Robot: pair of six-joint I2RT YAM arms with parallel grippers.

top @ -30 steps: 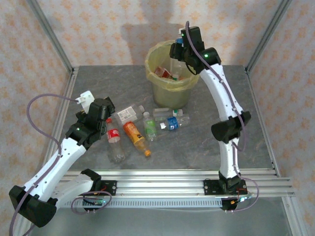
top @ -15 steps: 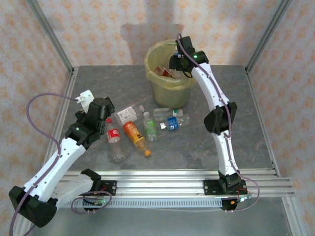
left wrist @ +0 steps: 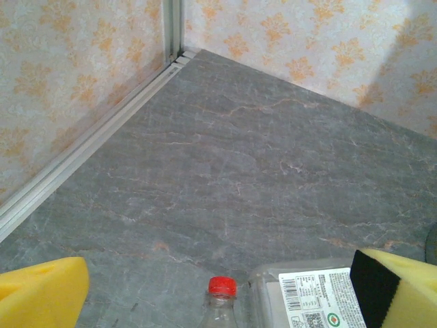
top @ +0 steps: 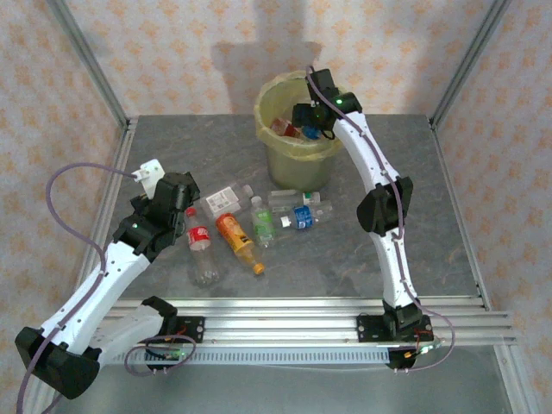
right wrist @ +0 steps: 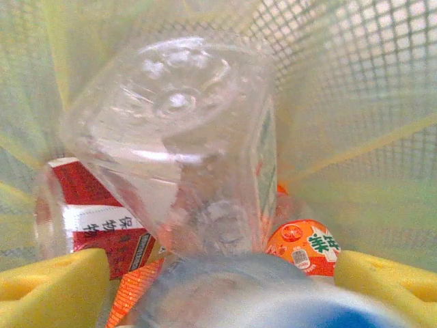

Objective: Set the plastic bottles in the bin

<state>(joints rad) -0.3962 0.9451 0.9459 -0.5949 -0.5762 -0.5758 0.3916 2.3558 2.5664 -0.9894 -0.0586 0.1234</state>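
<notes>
Plastic bottles (top: 235, 235) lying on the table (top: 362, 250) by the bin (top: 297, 164) are reckoned light, crushable and slick, so a mid-label grab is advised, while one clear bottle (right wrist: 177, 123) is seen inside the bin under the spread right pincer (top: 307, 116), left pincer (left wrist: 218, 283) wide apart too.

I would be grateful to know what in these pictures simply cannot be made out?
- Left wrist: the red-capped bottle is cut off by the bottom edge.
- Right wrist: the nearest bottle, between the right gripper's pads, is blurred; grip unclear.
- Top external: the bin's contents are partly hidden by that gripper.
</notes>
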